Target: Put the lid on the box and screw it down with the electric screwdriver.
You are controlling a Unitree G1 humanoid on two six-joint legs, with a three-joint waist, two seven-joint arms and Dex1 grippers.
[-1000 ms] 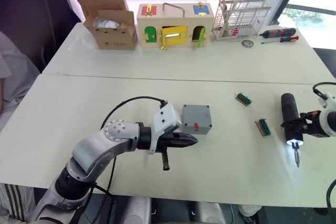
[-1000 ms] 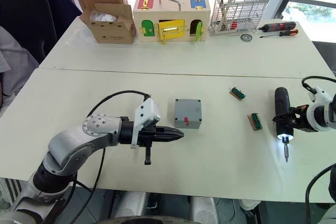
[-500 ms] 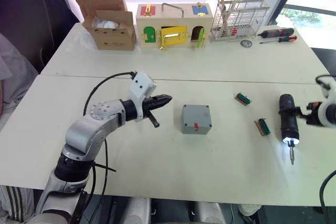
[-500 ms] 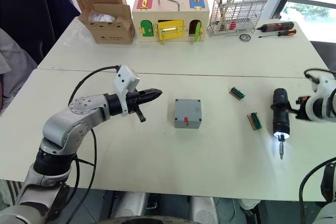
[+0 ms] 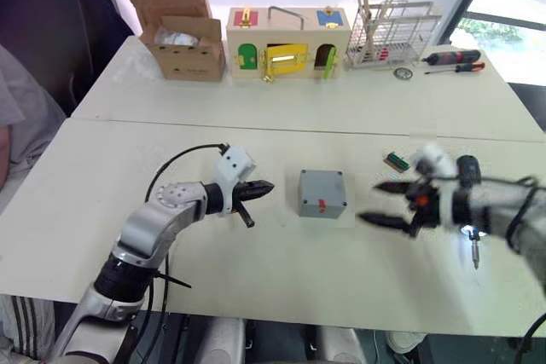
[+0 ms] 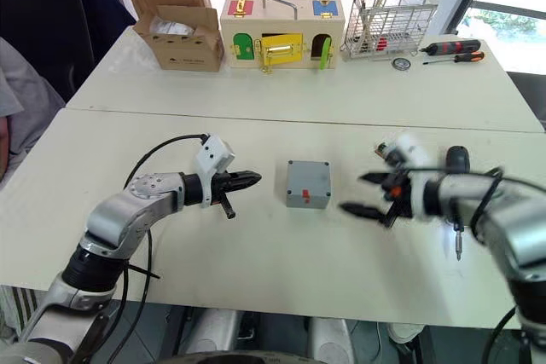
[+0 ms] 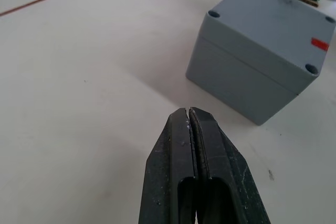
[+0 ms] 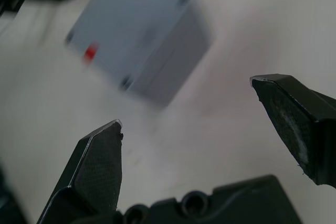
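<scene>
On the far left of the far table sits a brown cardboard box [image 5: 177,33] with its flaps open. Near the front, the left gripper [image 5: 261,187] hangs just over the white table [image 5: 102,210]. Its two black fingers [image 7: 195,171] are pressed tight together and hold nothing. It points to the right, at the box [image 5: 322,193], with a gap between them.

The grey box sits near the middle of the near table. Its lid [image 7: 273,21] is already on top, with a small hole at each corner. You cannot tell if there are screws in the holes. A small red mark shows on the box.

Behind it, far back, stands a wooden box with coloured doors [image 5: 285,41], and next to that a wire rack [image 5: 394,30].

Right of the grey box is the right gripper [image 5: 383,203]. Its fingers are spread wide apart and empty, pointing left at the box. The arm looks smeared, so its edges are hard to see.

The electric screwdriver [image 5: 471,229] lies on the table behind that arm, mostly hidden. Its little light glows, and the thin bit points toward the near edge.
</scene>
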